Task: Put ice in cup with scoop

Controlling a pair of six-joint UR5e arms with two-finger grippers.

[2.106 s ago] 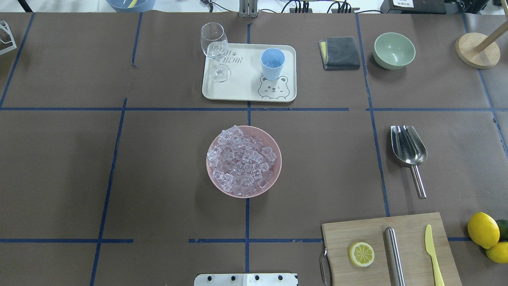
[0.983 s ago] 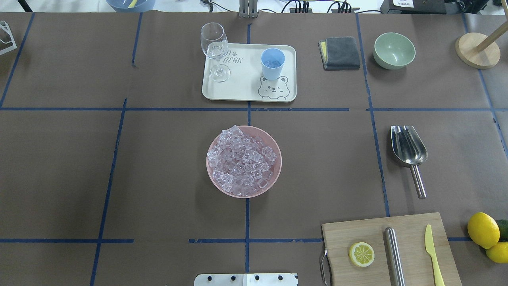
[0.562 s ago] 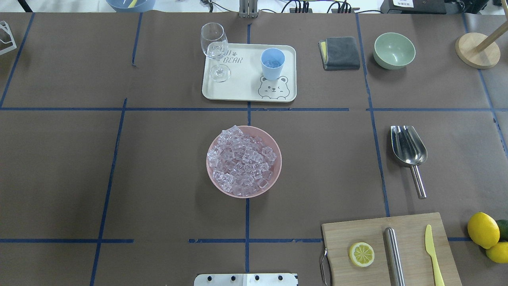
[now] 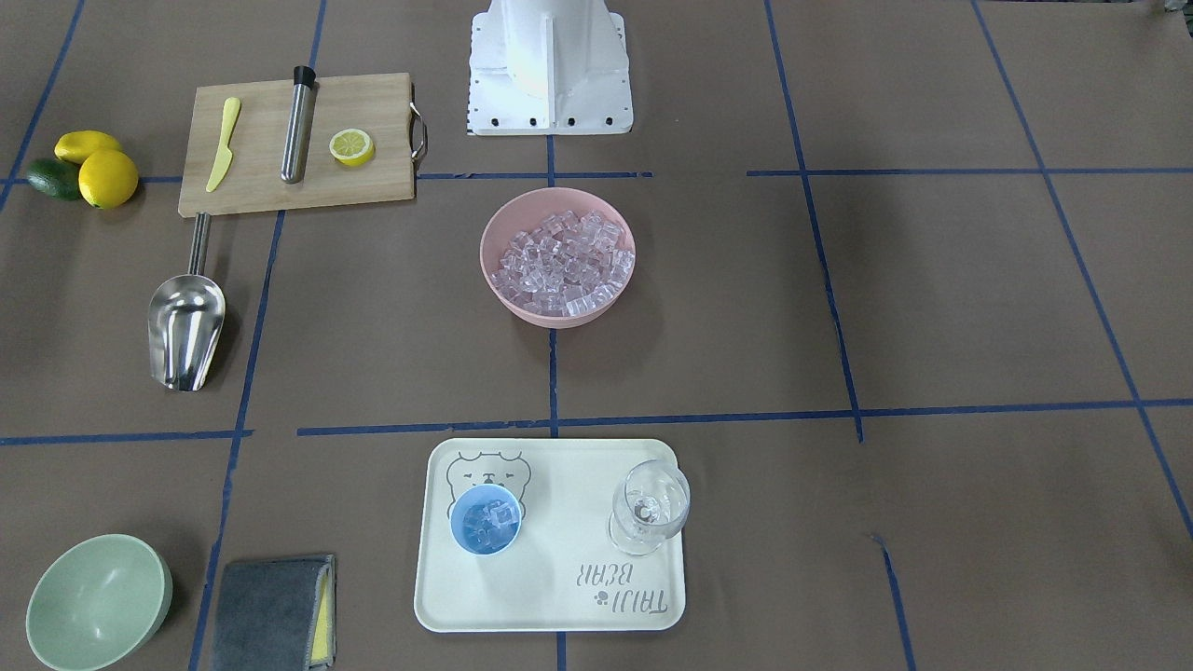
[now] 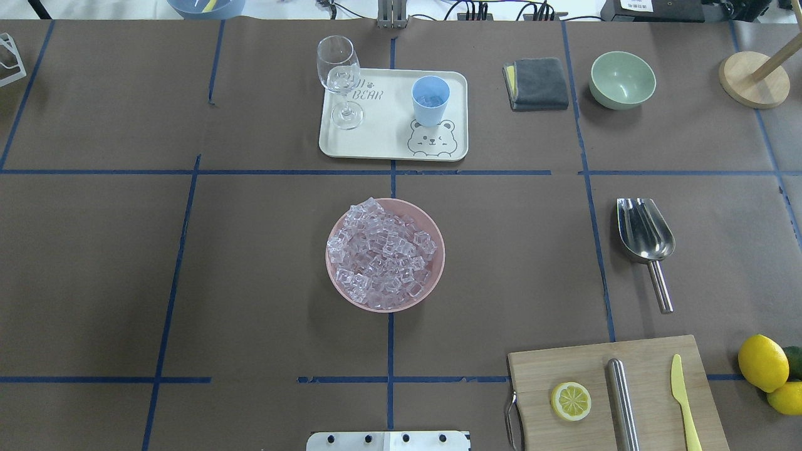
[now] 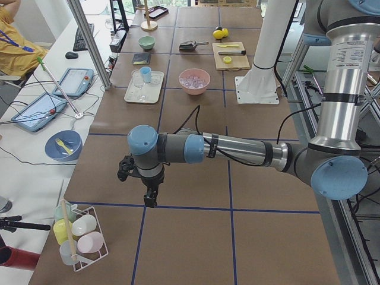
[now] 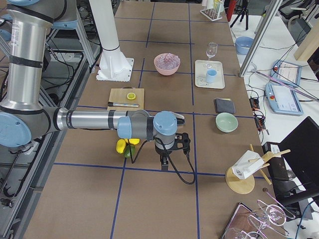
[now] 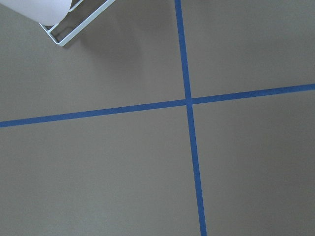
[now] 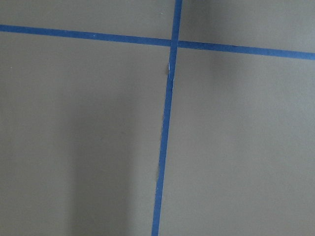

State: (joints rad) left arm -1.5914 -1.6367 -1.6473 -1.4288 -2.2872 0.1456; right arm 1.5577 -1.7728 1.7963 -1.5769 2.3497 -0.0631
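Note:
The ice (image 5: 382, 254) is piled in a pink bowl (image 5: 442, 250) at the table's middle. The light-blue cup (image 5: 430, 100) stands upright on a cream tray (image 5: 388, 138) at the far side; the front view shows a few ice cubes inside the cup (image 4: 486, 520). The silver scoop (image 5: 645, 235) lies flat on the table to the right, handle toward the robot. My left gripper (image 6: 151, 199) and right gripper (image 7: 164, 164) hang over bare table far off to each side, seen only in the side views; I cannot tell whether they are open or shut. Both wrist views show brown paper and blue tape, the left one also the corner of a white rack with a pale cup.
A wine glass (image 5: 338, 78) stands on the tray's left. A grey cloth (image 5: 537, 82) and a pale green bowl (image 5: 622, 79) sit at the back right. A cutting board (image 5: 617, 391) holds a lemon half, a steel cylinder and a yellow knife. Lemons (image 5: 762, 363) lie beside it.

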